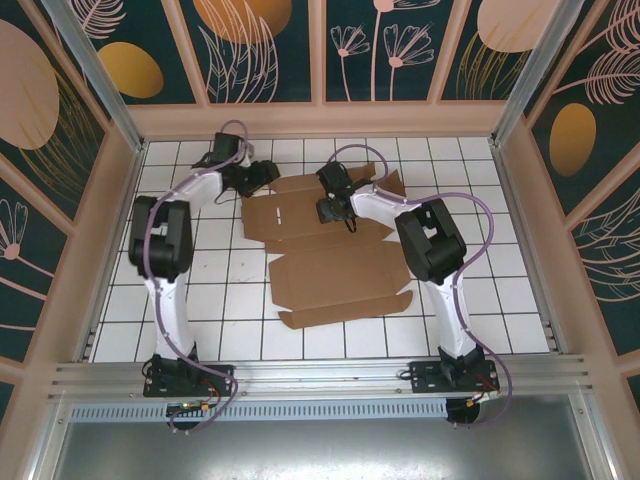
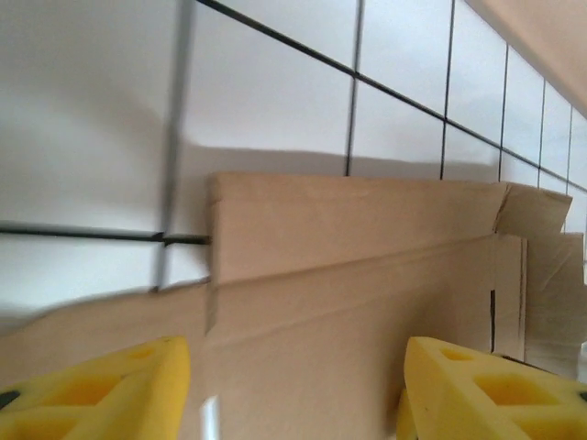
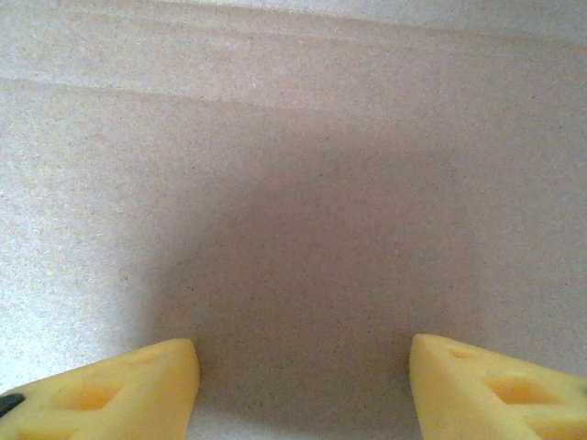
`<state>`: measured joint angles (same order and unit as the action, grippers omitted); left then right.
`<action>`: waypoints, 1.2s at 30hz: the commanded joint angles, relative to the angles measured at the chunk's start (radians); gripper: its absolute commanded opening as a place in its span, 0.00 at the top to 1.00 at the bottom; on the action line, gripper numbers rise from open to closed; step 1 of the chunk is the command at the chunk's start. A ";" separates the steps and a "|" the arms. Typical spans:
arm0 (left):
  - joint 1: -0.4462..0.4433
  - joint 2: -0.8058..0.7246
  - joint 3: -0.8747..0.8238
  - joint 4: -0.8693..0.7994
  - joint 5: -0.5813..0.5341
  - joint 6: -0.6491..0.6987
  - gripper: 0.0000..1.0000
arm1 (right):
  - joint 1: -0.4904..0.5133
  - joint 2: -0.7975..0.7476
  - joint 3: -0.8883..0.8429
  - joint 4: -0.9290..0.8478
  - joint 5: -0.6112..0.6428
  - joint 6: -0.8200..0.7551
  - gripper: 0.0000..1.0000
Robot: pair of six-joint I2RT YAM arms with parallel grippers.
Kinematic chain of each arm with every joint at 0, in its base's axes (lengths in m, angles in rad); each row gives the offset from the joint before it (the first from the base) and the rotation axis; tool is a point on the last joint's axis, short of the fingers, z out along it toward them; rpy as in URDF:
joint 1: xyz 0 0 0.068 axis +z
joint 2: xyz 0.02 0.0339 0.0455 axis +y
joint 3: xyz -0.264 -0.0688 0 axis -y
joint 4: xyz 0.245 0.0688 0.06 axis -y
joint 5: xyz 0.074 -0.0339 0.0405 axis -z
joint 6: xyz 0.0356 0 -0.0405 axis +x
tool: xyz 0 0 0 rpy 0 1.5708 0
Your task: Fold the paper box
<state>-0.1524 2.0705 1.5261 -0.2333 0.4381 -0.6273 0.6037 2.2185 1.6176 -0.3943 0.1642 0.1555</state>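
The paper box (image 1: 335, 270) lies as a flat die-cut sheet of brown corrugated cardboard on the white tiled table (image 1: 200, 300), roughly in the middle between the two arms, with its far part reaching under both wrists. The left gripper (image 1: 262, 178) sits at the sheet's far left corner. In its wrist view the yellow fingertips (image 2: 119, 385) stand wide apart with only cardboard and tile beyond them, so the jaws are open and hold nothing. The right gripper (image 1: 328, 208) hangs over the far middle of the sheet, and its fingertips (image 3: 138, 380) are likewise spread wide, close above bare board, gripping nothing. The sheet looks light and fairly stiff across its panels, yet it should bend readily along the pressed creases (that is what they are for), so a fold wants pushing at a crease line rather than mid-panel. Lying flat on smooth tile, it will probably slide if pushed from one side alone. One gripper pressing a panel down while the other lifts seems the safer way. The best hold is likely an edge flap (image 2: 348, 220), the long strip in the left wrist view that appears tilted up off the tiles, where a finger can get under. Corrugated board dents and its narrow tabs crumple, so a pinch should be moderate and near a crease.
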 commanded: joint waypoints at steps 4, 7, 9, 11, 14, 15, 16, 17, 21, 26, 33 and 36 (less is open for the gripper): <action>0.091 -0.208 -0.294 0.055 -0.155 -0.010 0.34 | -0.011 0.068 -0.087 -0.139 0.007 -0.001 0.37; 0.095 -0.180 -0.349 0.081 -0.083 0.001 0.35 | -0.011 0.069 -0.092 -0.130 -0.006 0.000 0.37; 0.095 -0.156 -0.364 0.120 -0.015 0.004 0.35 | -0.009 0.071 -0.097 -0.129 -0.012 -0.001 0.37; 0.096 -0.134 -0.362 0.142 0.030 0.009 0.36 | -0.009 0.073 -0.100 -0.127 -0.014 -0.004 0.37; 0.095 -0.102 -0.350 0.172 0.075 0.018 0.39 | -0.009 0.069 -0.109 -0.122 -0.018 -0.001 0.37; 0.094 -0.088 -0.346 0.184 0.097 0.020 0.40 | -0.010 0.067 -0.116 -0.118 -0.021 -0.002 0.37; 0.096 -0.075 -0.342 0.194 0.116 0.020 0.41 | -0.010 0.066 -0.122 -0.113 -0.022 -0.001 0.37; 0.095 -0.060 -0.334 0.198 0.129 0.019 0.43 | -0.009 0.066 -0.127 -0.109 -0.023 -0.002 0.37; 0.094 -0.031 -0.353 0.294 0.227 -0.022 0.53 | -0.009 0.071 -0.137 -0.104 -0.026 -0.003 0.37; 0.079 -0.008 -0.369 0.358 0.302 -0.043 0.60 | -0.009 0.076 -0.138 -0.101 -0.031 0.000 0.39; 0.042 0.019 -0.334 0.379 0.340 -0.061 0.61 | -0.010 0.071 -0.137 -0.101 -0.038 0.000 0.41; 0.037 0.018 -0.340 0.416 0.353 -0.081 0.69 | -0.009 0.070 -0.142 -0.101 -0.038 0.002 0.41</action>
<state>-0.0994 2.0731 1.1725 0.1200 0.7345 -0.6846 0.6022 2.1933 1.5543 -0.3161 0.1551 0.1551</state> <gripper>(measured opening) 0.327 0.588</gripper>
